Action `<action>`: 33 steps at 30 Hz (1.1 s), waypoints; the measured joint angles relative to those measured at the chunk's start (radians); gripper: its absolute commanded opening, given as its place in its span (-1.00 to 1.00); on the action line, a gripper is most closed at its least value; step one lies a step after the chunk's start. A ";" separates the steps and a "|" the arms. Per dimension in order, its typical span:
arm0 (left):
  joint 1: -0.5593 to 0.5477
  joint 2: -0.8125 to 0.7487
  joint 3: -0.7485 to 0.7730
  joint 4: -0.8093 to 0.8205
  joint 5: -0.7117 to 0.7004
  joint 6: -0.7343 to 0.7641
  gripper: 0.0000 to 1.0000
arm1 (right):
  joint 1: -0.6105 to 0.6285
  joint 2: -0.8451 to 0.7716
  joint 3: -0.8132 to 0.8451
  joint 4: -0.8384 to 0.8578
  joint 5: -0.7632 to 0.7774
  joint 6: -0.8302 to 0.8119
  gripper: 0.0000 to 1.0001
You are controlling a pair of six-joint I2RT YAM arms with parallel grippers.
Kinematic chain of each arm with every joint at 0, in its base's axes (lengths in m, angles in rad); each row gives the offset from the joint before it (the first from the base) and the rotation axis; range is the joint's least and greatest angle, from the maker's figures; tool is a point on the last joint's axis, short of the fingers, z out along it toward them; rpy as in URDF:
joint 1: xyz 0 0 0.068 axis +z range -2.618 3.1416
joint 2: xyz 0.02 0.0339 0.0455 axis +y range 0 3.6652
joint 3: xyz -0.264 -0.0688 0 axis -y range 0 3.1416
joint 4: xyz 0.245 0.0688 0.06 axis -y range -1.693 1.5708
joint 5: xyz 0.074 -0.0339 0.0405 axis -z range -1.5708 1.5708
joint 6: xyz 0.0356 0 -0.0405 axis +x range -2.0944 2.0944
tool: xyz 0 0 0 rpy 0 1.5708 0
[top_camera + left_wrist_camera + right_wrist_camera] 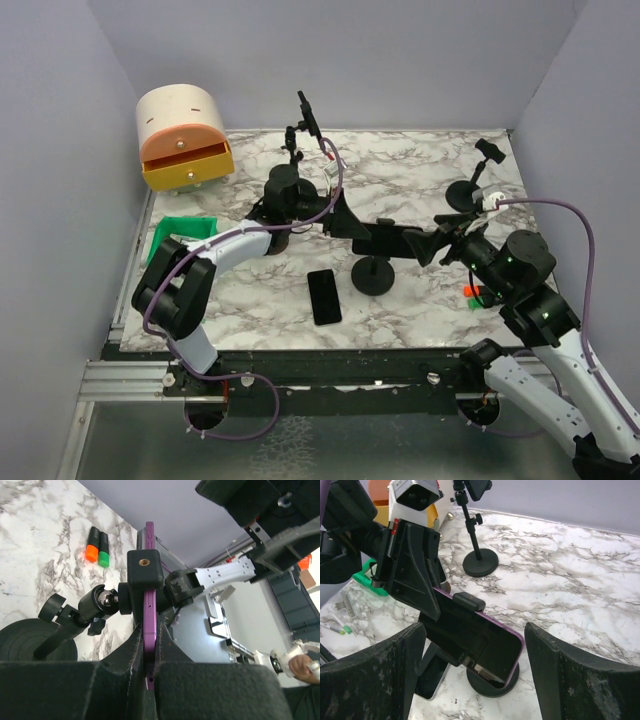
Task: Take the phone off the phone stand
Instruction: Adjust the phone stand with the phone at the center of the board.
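Note:
A purple-edged phone (485, 637) with a dark screen lies sideways in the clamp (469, 601) of a black phone stand (375, 275) at the table's middle. My left gripper (148, 650) is shut on the phone's (149, 605) left end, just short of the clamp (145, 567), its fingers pressed on both faces. From the right, my right gripper (475, 635) stands open, one finger on each side of the phone's free end, neither touching it. In the top view the left gripper (345, 222) and right gripper (430, 245) face each other across the phone (385, 238).
A second black phone (323, 296) lies flat in front of the stand. Orange and green markers (472, 293) lie at the right. Two more stands (300, 125) (475, 180) rise at the back. A cream and orange drawer box (183, 135) and a green holder (185, 230) sit left.

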 measured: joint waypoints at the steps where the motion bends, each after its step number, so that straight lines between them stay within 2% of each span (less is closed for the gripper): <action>1: 0.006 0.000 0.000 0.000 0.019 -0.001 -1.00 | 0.000 0.001 0.009 -0.014 0.005 -0.005 0.69; 4: 0.016 0.000 0.000 -0.001 0.058 0.003 -1.00 | 0.000 0.014 0.024 -0.039 0.019 -0.008 0.63; 9: 0.024 -0.003 -0.004 -0.006 0.080 0.025 -1.00 | 0.000 0.027 0.015 -0.073 0.018 0.023 0.31; 12: 0.026 -0.010 -0.013 -0.006 0.086 0.037 -1.00 | 0.000 0.027 -0.001 -0.080 0.012 0.045 0.20; 25: 0.026 -0.037 -0.037 -0.018 0.090 0.064 -1.00 | 0.000 0.076 -0.058 -0.086 -0.008 0.107 0.23; 28: 0.026 -0.050 -0.047 -0.021 0.090 0.070 -1.00 | 0.000 0.088 -0.065 -0.086 -0.013 0.117 0.15; 33: 0.026 -0.057 -0.050 -0.022 0.090 0.073 -1.00 | 0.000 0.083 -0.100 -0.065 -0.046 0.149 -0.08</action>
